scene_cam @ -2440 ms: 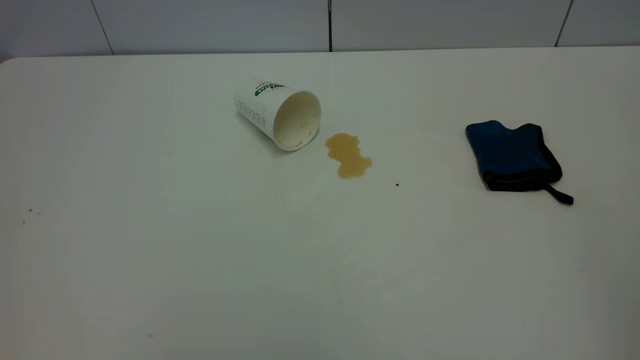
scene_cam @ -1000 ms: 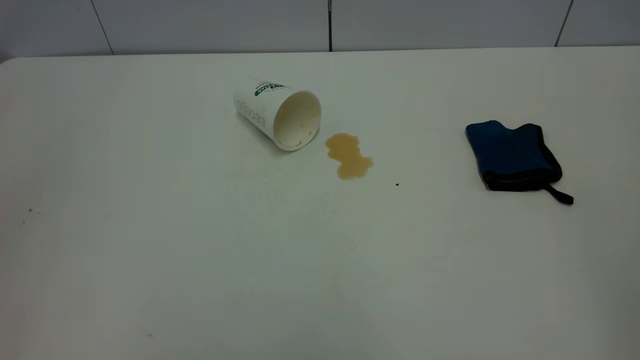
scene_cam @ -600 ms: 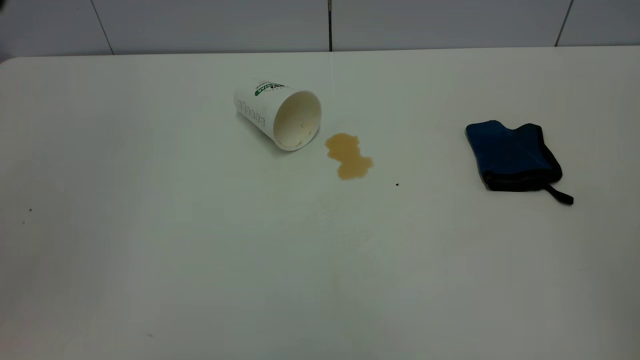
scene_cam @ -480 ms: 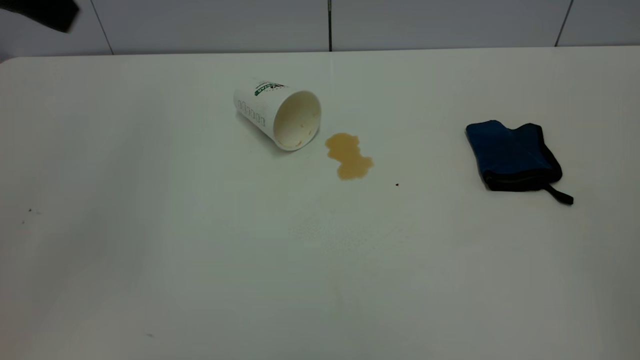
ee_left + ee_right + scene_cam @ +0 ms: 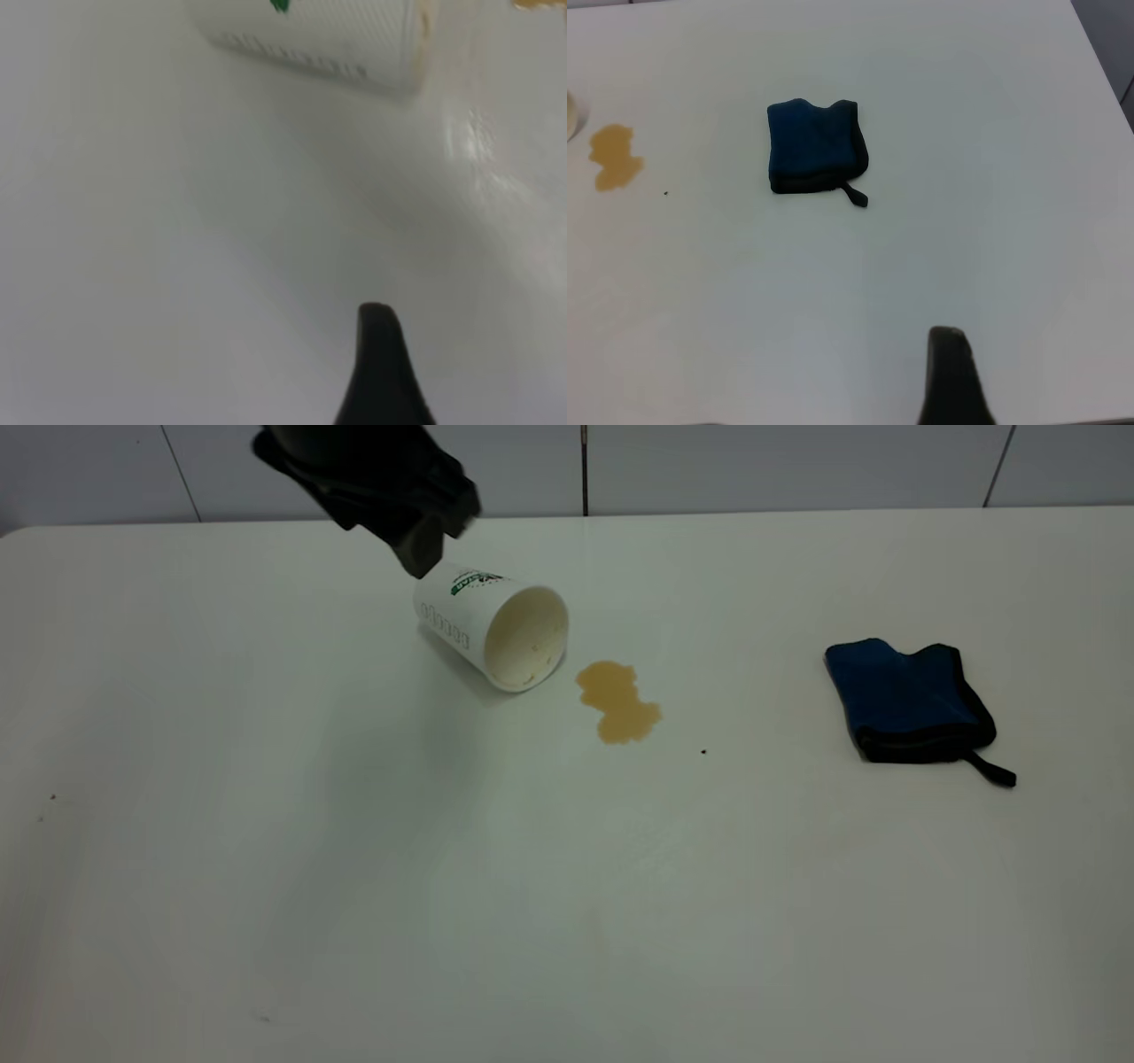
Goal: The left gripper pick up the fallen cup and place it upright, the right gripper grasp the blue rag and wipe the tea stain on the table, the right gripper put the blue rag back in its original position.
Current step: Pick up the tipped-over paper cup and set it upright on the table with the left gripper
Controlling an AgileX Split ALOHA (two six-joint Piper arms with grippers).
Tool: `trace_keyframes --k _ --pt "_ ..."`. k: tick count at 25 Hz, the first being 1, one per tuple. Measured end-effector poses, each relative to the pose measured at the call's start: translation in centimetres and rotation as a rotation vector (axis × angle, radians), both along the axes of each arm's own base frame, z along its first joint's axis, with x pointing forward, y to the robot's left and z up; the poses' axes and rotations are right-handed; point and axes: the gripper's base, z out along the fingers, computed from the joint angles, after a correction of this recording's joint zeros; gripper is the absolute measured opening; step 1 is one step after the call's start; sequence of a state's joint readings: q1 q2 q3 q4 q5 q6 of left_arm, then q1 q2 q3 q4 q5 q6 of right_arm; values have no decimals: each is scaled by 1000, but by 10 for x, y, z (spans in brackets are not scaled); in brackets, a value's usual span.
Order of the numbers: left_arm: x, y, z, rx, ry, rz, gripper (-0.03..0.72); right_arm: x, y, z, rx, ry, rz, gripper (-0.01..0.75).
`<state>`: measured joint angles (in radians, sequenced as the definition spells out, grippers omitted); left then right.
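1. Cup (image 5: 492, 624) lies on its side near the far middle of the table (image 5: 354, 886), mouth turned toward the tea stain (image 5: 617, 701) just beside it, base toward the far left.
2. Left gripper (image 5: 416, 549) hangs near that base end, much the nearer arm; its fingers stand open.
3. Long axis runs from the base out to the stain.
4. Blue rag (image 5: 911, 700) sits well apart, untouched; the right gripper is out of sight in the exterior view.
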<state>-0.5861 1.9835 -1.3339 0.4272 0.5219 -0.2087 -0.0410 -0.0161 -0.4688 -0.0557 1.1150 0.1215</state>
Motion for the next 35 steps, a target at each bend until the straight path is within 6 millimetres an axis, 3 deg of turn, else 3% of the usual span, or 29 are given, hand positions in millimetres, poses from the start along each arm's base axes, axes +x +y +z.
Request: trace_keyframes --k 5,11,15,22,35 --pt "26 -40 -17 125 -188 15 564 0 0 0 0 0 0 540" --pt "36 -59 -69 186 -214 -30 564 0 0 0 0 0 0 540" --pt "39 -61 -93 194 -207 -20 564 0 0 0 0 0 0 540" --pt "45 -62 -114 206 -282 -28 564 0 0 0 0 0 0 540" --pt "51 -65 -133 199 -382 -60 564 0 0 0 0 0 0 540"
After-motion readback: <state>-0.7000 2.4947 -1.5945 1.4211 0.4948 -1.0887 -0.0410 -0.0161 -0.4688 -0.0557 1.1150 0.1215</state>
